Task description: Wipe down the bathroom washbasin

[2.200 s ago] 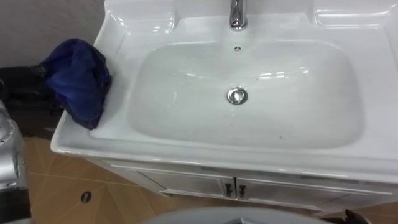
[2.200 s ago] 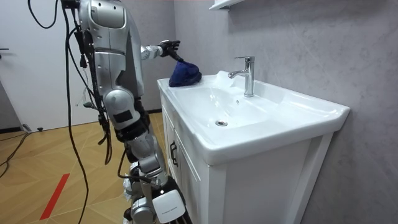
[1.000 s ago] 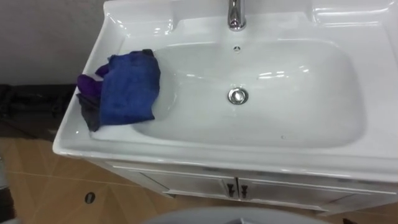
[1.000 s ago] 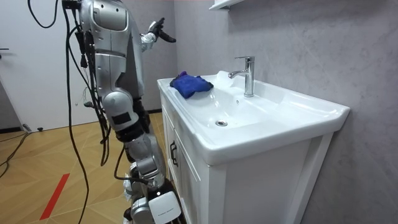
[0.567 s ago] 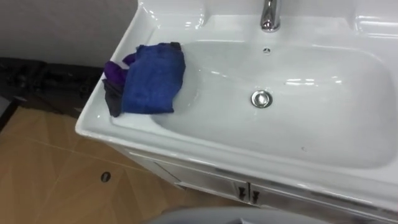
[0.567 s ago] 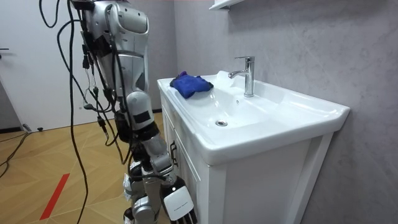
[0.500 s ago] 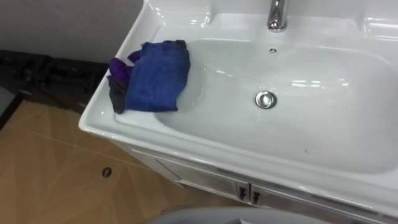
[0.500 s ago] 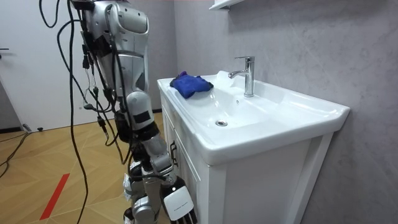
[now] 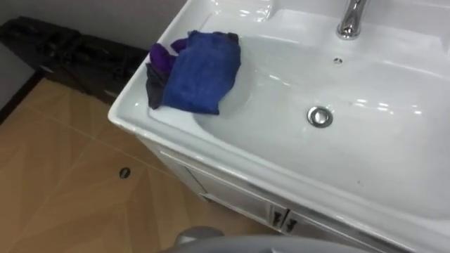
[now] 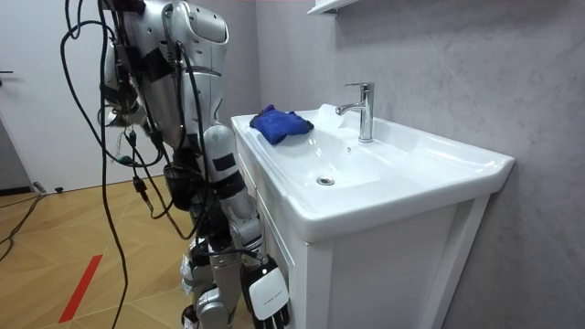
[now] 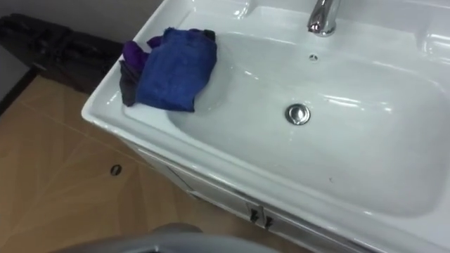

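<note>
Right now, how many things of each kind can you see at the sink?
Sink: 1
Tap: 1
Drain: 1
Cloth, blue with a purple bit, bunched on the sink's left rim: 1
Total: 4

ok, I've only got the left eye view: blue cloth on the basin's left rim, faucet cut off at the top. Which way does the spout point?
Observer: In the room view the faucet stands upright behind the bowl, with its spout reaching forward over the basin.
Operator: Where's the robot standing?
Observer: At the front of the cabinet, nearer the end where the blue cloth lies.
Operator: Anything above the faucet?
Observer: A white shelf on the wall.
</note>
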Tool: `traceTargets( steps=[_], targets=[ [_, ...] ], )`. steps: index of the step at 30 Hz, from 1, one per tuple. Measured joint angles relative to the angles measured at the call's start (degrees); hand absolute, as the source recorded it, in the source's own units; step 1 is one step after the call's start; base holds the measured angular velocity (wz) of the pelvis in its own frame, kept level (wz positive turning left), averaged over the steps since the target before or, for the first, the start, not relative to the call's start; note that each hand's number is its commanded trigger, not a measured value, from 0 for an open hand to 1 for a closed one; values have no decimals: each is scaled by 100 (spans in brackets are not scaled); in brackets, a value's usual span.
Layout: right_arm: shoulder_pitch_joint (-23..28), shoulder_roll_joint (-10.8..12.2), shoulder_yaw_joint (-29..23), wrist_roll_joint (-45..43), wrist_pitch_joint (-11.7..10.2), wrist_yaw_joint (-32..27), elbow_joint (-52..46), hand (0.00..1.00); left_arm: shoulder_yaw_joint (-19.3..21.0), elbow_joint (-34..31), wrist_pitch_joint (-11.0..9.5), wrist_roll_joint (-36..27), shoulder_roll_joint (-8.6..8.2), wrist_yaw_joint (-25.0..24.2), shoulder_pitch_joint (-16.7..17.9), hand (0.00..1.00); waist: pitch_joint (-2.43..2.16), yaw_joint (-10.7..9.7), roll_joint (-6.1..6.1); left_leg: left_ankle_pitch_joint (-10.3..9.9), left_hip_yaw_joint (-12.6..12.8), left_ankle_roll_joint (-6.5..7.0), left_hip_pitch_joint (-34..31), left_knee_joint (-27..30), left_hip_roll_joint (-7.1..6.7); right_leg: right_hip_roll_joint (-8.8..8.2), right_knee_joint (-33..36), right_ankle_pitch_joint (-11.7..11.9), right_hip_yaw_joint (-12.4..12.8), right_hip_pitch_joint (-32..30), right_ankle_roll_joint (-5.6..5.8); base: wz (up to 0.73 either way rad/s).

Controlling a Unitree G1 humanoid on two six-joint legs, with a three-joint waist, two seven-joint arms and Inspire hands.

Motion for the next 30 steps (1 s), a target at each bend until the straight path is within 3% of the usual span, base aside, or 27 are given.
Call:
traceTargets(
  steps=[2,5,10,16,22,25,30],
  targets=[
    [-90,-18,2,-53,-47,101,175,0,-361,550,-3,44,-101,-108,39,0,-2,-115,-71,14,-84,22,7,-3,-67,-58,77,-80,-30,6,38,21],
    [-163,-20,80,-3,-155,235,342,0,-675,964,-20,50,-187,-218,60,0,18,-132,-130,17,-87,27,25,-3,-71,-64,80,-89,-36,32,39,3],
    [-231,-16,124,80,-229,397,446,0,-860,1591,-18,54,-287,-610,-37,0,26,-209,-237,17,-67,28,70,-20,-77,-85,107,-90,-30,44,40,-1],
    [-424,-19,122,-57,-340,642,602,0,-1136,1684,62,52,-428,-1067,-94,0,28,-514,-284,20,-41,32,185,-86,-81,-87,60,-95,-13,137,48,-2],
    [-493,30,338,-455,-384,756,614,0,-1592,1673,90,139,-500,-1342,-433,0,39,-713,-391,20,220,33,232,-76,-55,-84,44,-93,165,115,50,-13],
    [-502,87,333,-550,-381,792,715,0,-1643,1696,106,347,-504,-1425,-598,0,66,-794,-451,14,449,36,326,-85,-25,-80,35,-89,352,115,53,-29],
    [-481,153,322,-978,-358,793,711,0,-1643,1685,188,907,-506,-1606,-949,0,61,-993,-464,-21,712,84,347,-105,-8,-81,63,-67,561,15,80,-23]
  ],
)
